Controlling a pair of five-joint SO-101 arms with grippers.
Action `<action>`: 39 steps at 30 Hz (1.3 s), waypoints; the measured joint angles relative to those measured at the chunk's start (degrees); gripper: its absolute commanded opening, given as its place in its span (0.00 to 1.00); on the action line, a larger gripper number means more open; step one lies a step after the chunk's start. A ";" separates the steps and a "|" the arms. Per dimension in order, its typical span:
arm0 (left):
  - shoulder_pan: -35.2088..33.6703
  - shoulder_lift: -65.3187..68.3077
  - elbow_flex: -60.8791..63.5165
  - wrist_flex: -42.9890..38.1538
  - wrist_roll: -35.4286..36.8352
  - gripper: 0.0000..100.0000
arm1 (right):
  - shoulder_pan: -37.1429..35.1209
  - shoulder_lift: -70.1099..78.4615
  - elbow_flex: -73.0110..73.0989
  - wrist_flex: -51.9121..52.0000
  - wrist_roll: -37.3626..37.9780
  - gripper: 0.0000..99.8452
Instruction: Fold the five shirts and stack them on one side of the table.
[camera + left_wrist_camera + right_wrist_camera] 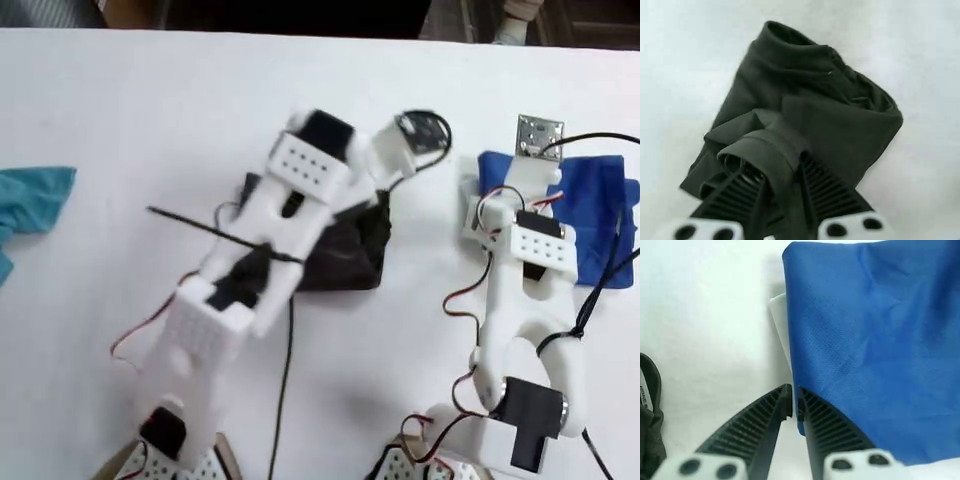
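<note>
Left gripper [782, 167] is pinching a rolled fold of the dark shirt [840, 115], which is lying bunched mid-table [150, 100]. Right gripper [794, 402] is sitting with fingers pressed together at the edge of the blue shirt [880, 340]. A teal shirt [35, 200] is lying at the far left edge.

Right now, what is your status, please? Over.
Left gripper shut on fold of dark shirt. Right gripper shut at edge of blue shirt. Teal cloth apart, on left arm's side.
</note>
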 measured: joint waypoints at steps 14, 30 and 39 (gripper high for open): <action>1.85 4.66 -4.22 0.00 0.00 0.27 | 0.00 0.00 0.00 0.00 0.00 0.04; -29.36 -8.70 -7.38 0.26 1.85 0.02 | -4.84 0.00 1.58 0.00 1.32 0.02; -52.48 -17.23 11.87 0.26 -1.23 0.03 | -18.81 0.44 -4.84 8.35 10.46 0.02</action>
